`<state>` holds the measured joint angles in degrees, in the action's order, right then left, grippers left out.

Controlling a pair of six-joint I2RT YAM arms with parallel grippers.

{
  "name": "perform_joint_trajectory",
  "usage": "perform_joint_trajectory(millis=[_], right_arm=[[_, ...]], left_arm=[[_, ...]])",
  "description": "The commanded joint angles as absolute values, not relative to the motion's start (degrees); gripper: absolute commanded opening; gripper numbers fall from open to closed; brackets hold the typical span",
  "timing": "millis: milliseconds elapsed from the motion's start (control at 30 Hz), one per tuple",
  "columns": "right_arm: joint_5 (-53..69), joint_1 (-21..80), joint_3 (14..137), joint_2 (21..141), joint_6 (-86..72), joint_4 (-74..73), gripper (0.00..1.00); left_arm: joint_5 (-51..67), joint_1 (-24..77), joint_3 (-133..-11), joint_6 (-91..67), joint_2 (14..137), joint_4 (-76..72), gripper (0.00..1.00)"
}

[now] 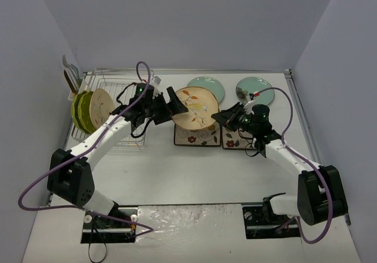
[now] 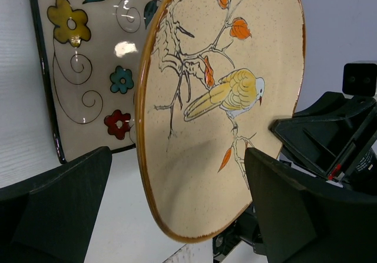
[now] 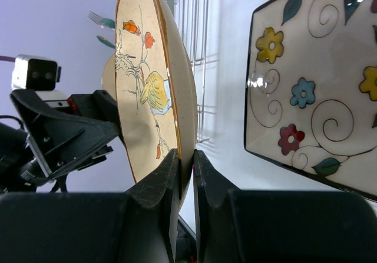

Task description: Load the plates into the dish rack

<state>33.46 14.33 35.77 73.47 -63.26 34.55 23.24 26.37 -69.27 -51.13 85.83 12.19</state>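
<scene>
My right gripper (image 1: 225, 118) is shut on the rim of a cream round plate with a bird and branch (image 1: 195, 107) and holds it on edge above the table; the pinch shows in the right wrist view (image 3: 185, 164). My left gripper (image 1: 172, 105) is open, with its jaws on either side of that plate's opposite rim (image 2: 200, 127), not closed on it. The wire dish rack (image 1: 126, 136) at the left holds two lime-green plates (image 1: 81, 111) and a cream plate (image 1: 103, 105) upright. Two square floral plates (image 1: 197, 135) (image 1: 237, 139) and two teal plates (image 1: 207, 86) (image 1: 254, 89) lie flat on the table.
A white utensil holder (image 1: 70, 77) with a fork stands at the rack's far left end. The grey walls close in on three sides. Cables loop off both arms. One square plate lies just under the held plate (image 2: 88, 68) (image 3: 312, 80).
</scene>
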Motion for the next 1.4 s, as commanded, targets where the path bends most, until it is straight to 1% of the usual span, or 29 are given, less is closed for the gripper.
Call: perform_joint_trajectory(millis=[0,100,133,167,300,333,367,467,600,633,700,767,867,967,1000,1067,1100,1133,1233,1300,1367], right_arm=[[38.1,14.4,40.3,70.0,-66.7,49.9,0.0],[38.6,14.4,40.4,70.3,-66.8,50.5,0.0],[38.6,14.4,40.4,70.4,-66.7,50.5,0.0],[38.7,14.4,40.4,70.5,-66.6,50.5,0.0],[38.8,14.4,40.0,70.8,-66.1,50.4,0.0],[38.8,14.4,39.8,70.9,-66.0,50.4,0.0],[38.8,14.4,39.7,70.9,-65.9,50.3,0.0],[38.9,14.3,39.3,71.1,-65.5,50.2,0.0],[38.7,14.2,39.3,70.9,-62.0,46.1,0.0],[38.4,14.2,39.3,70.7,-60.5,44.5,0.01],[37.8,14.2,39.3,69.9,-59.0,41.7,0.09],[36.8,14.1,39.4,68.9,-56.3,38.6,0.29],[35.5,13.9,40.1,67.4,-52.6,34.9,0.57],[33.9,13.7,42.1,66.4,-48.3,27.6,0.75],[33.4,13.5,42.8,66.2,-47.0,25.5,0.79],[32.3,13.0,43.7,65.6,-45.2,23.0,0.87],[31.8,12.7,44.4,64.9,-43.5,20.6,0.89],[31.3,12.4,44.9,64.4,-43.4,19.2,0.91],[29.6,11.3,46.7,62.6,-39.2,14.4,0.96],[28.8,10.9,47.6,61.7,-37.6,12.1,0.99],[28.5,10.7,48.3,61.2,-36.6,10.8,1.0]], left_arm=[[25.3,27.1,-73.2,-53.6,85.8,6.0,0.9],[25.9,27.1,-73.5,-54.4,86.0,5.0,0.75],[26.1,27.1,-73.5,-54.9,86.0,4.5,0.68],[26.2,27.1,-73.5,-55.3,86.0,4.0,0.66],[26.5,27.2,-73.1,-55.7,85.6,3.0,0.38],[26.6,27.1,-73.1,-55.7,85.5,3.0,0.32],[26.6,27.1,-73.0,-55.6,85.4,3.1,0.27],[26.6,27.0,-72.8,-55.4,84.9,3.2,0.19],[26.1,26.9,-71.9,-54.4,83.5,2.8,0.0],[25.9,26.9,-71.8,-53.8,83.2,3.0,0.0],[25.6,26.8,-72.1,-52.1,82.5,3.9,0.0],[24.6,26.5,-73.3,-49.3,81.5,6.6,0.0],[23.2,26.4,-76.3,-44.4,80.2,11.2,0.0],[20.8,26.0,-79.0,-39.6,78.9,16.8,0.0],[20.0,25.8,-79.9,-37.9,78.4,17.8,0.0],[18.1,25.3,-82.2,-34.2,77.4,20.8,0.0],[17.2,24.7,-83.3,-30.9,77.2,24.1,0.0],[16.2,24.6,-84.6,-30.7,76.8,26.1,0.0],[10.5,22.3,-90.3,-20.3,75.8,34.0,0.0],[3.0,21.2,-93.9,-13.8,75.3,38.7,0.0],[-1.3,20.4,-97.0,-7.4,75.5,42.2,0.0]])
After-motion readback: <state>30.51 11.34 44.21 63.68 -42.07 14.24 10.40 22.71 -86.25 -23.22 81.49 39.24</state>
